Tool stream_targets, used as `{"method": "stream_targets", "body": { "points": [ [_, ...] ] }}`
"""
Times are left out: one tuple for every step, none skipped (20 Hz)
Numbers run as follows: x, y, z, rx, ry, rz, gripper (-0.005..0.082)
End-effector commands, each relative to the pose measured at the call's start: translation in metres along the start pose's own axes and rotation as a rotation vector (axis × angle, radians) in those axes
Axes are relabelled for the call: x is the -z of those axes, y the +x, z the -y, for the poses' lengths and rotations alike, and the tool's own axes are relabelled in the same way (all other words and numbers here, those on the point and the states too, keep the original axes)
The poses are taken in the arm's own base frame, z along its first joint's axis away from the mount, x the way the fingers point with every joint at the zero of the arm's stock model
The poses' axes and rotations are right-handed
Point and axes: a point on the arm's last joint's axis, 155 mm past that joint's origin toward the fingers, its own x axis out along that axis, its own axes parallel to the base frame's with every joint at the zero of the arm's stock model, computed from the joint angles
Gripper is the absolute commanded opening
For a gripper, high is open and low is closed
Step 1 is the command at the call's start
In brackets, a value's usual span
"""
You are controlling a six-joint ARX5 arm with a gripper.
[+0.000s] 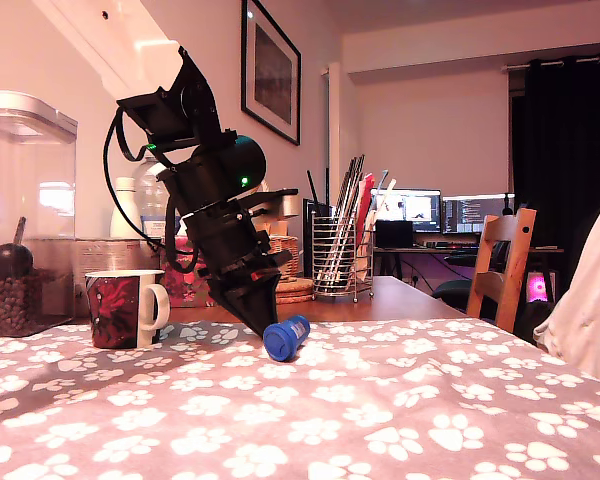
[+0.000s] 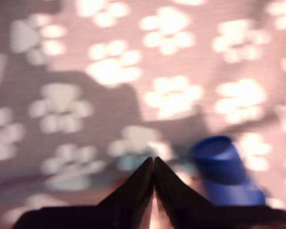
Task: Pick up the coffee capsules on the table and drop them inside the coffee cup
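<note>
The end effector (image 1: 261, 322) points down at the worktop (image 1: 380, 400), its two black fingers (image 2: 136, 183) pressed together to a single tip with nothing between them. The wrist view is blurred, so fine detail there is hard to make out, but the tips clearly meet in a closed point just above the paw-print cloth. Whether the tip actually touches the cloth cannot be told.

Just beside the tip, on the exterior view's right, lies one blue coffee capsule (image 1: 285, 337) on its side, apart from the fingers and ungrasped; in the wrist view it shows as a smeared blue shape (image 2: 224, 169) next to the closed tip. Only this one capsule is visible; no cream one can be seen in either view.

One coffee cup (image 1: 120, 309), dark red and black with a white handle, stands upright on the worktop to the exterior view's left of the arm, well apart from the capsule. Its inside is hidden from this low angle.

Behind stand a wire utensil holder (image 1: 338, 260), a clear storage container (image 1: 20, 220) cut off at the frame edge, and a wooden chair (image 1: 505, 265).
</note>
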Motion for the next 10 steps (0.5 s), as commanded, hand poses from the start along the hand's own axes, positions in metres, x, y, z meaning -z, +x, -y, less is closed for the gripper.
{"method": "stream_targets", "body": {
  "points": [
    [0.0,0.004,-0.004,-0.003,-0.03,0.0,-0.0022],
    [-0.003,-0.002,-0.006,-0.009,-0.046,0.012,-0.0022],
    [-0.007,-0.008,-0.008,-0.014,-0.044,0.026,-0.0022],
    [-0.01,-0.015,-0.009,-0.019,-0.063,0.04,-0.0022],
    [-0.016,-0.022,-0.007,-0.01,-0.07,0.061,-0.0022],
    [-0.022,-0.029,-0.006,0.001,-0.077,0.087,-0.0022],
    [-0.028,-0.036,-0.005,0.003,-0.076,0.11,-0.0022],
    [-0.033,-0.043,-0.005,-0.003,-0.085,0.129,-0.0022],
    [-0.038,-0.049,-0.003,0.001,-0.089,0.146,-0.0022],
    [-0.041,-0.055,0.0,0.011,-0.086,0.161,-0.0022]
  ]
}}
